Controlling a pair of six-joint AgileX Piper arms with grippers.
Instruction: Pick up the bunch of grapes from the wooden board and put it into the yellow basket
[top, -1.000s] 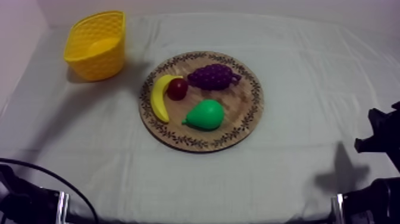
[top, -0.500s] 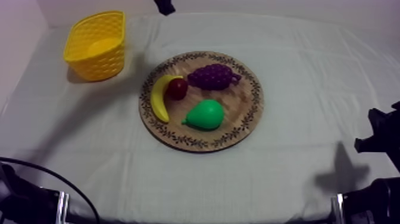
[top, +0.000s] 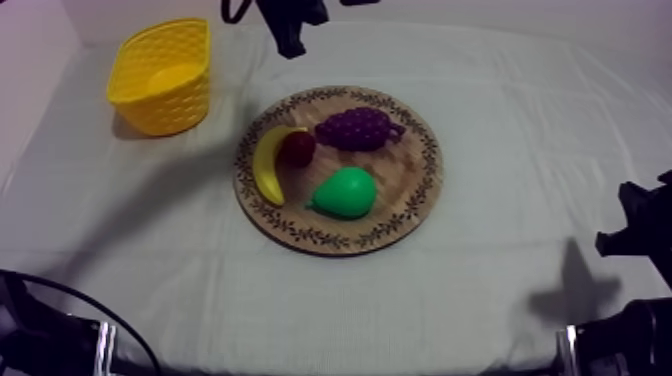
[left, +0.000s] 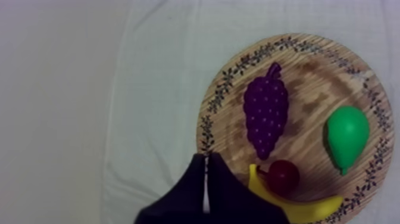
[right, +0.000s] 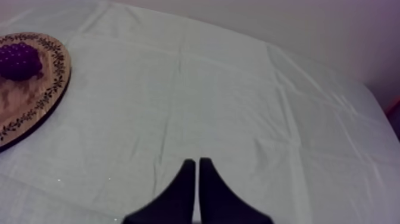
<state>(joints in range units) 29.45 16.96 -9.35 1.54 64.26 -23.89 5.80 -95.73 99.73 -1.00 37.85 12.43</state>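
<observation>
now the grapes are lying on the far part of the board, just right of the red fruit and far of the pear. their long axis is running left to right, with the stem pointing right. the left gripper is hanging at the far edge of the table, between the basket and the board, so the grapes are sitting to its right and nearer. seen from its wrist, its fingers are lying pressed together as a narrow wedge, holding nothing, over the cloth just beside the board's rim. the bunch's length is running roughly in line with the seam between them, so i am judging that fingers spreading from this seam would straddle its short width without much turning. the right gripper is likewise lying closed and empty, over bare cloth well right of the board. the left arm is looking the nearer one and is also on the basket's side. it is needing to part its fingers first.
</observation>
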